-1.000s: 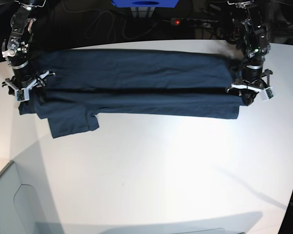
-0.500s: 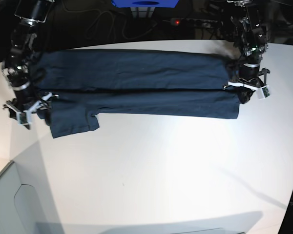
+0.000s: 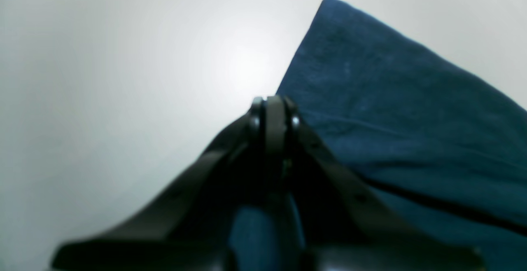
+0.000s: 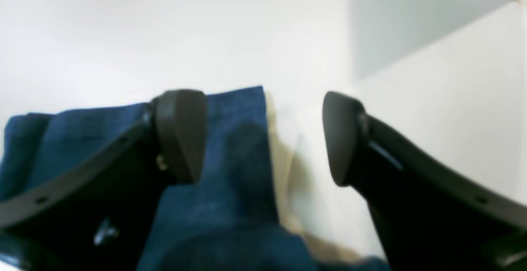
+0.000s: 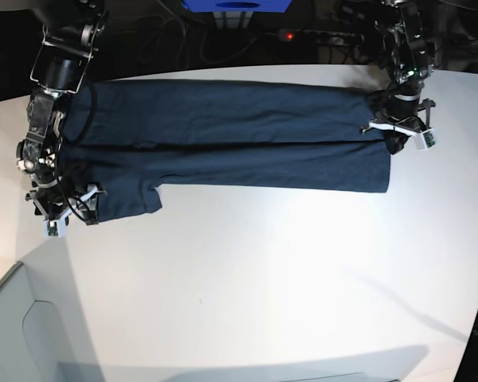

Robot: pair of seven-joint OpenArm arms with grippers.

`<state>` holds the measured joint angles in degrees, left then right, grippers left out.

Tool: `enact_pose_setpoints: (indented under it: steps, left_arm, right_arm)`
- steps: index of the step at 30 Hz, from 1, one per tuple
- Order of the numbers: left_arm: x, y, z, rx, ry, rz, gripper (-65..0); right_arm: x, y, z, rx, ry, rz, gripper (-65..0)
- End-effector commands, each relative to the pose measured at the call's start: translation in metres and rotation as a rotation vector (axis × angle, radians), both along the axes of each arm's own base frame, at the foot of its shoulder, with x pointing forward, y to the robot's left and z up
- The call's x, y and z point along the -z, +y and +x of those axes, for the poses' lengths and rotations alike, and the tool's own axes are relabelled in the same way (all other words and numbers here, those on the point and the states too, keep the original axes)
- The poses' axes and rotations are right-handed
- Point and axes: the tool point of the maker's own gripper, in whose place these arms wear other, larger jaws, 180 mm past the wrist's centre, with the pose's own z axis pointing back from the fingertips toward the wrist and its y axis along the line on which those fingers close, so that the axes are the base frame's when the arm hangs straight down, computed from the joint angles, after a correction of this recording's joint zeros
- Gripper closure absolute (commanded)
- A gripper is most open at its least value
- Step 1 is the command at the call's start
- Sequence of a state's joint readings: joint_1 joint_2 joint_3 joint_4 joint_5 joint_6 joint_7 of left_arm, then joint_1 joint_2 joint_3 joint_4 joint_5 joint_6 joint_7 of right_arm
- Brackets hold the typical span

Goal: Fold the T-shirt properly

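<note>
The navy T-shirt [image 5: 223,143] lies flat across the far half of the white table [image 5: 287,270], already folded lengthwise into a long band with a dark seam line down its middle; one short sleeve [image 5: 127,203] sticks out toward the near side. The right gripper [image 4: 263,139] hangs over that sleeve's edge with its fingers well apart, holding nothing. The left gripper [image 3: 273,114] sits at the opposite end, its fingers pressed together; whether cloth is pinched between them cannot be told. The step in hand appears to be tucking in the stray sleeve, which calls for closing on its corner and laying it over the band.
</note>
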<state>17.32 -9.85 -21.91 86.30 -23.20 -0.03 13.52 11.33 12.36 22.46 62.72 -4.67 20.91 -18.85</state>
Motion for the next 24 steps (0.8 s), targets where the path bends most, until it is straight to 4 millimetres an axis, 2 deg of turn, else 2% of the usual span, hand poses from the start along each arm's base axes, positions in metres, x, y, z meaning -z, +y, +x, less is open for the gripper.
enact_pose_setpoints:
  steps: [1,6,8,10,14,15,17,19,22,24]
  left_arm:
    - [-0.009,0.004,0.004,0.003,-0.032,0.017,0.0]
    - [-0.008,0.004,0.002,0.003,-0.028,0.018,0.0]
    - [-0.008,0.004,0.002,0.003,-0.027,0.017,0.0]
    - [-0.008,0.004,0.002,0.002,-0.028,0.015,0.0]
    - [-0.008,0.005,0.0,-0.001,-0.025,0.016,0.0]
    - [-0.007,0.006,-0.001,-0.003,-0.023,0.018,0.0]
    - [-0.007,0.006,-0.001,-0.003,-0.023,0.017,0.0]
    - [-0.007,0.006,-0.001,-0.003,-0.023,0.017,0.0]
    - [-0.008,0.007,-0.001,-0.004,-0.025,0.019,0.0]
    - [-0.01,0.006,0.0,-0.002,-0.029,0.02,0.0]
  right_arm:
    - [-0.01,-0.006,0.007,0.008,-0.039,-0.003,-42.2]
    - [0.0,-0.003,0.002,0.01,-0.013,0.011,-41.4]
    - [0.004,0.009,0.003,-0.015,-0.006,0.018,-38.6]
    - [0.01,0.018,-0.002,-0.05,0.015,0.009,-29.5]
    - [0.01,0.031,-0.002,-0.095,0.017,-0.004,-2.5]
    - [0.008,0.031,-0.001,-0.097,0.008,-0.007,0.0]
    - [-0.002,0.032,0.003,-0.099,-0.019,-0.014,-1.5]
    - [-0.015,0.033,0.003,-0.107,-0.053,-0.033,-0.1]
    - [-0.045,0.038,0.001,-0.134,-0.132,-0.078,0.0]
    - [-0.07,0.044,-0.008,-0.16,-0.196,-0.119,-0.1]
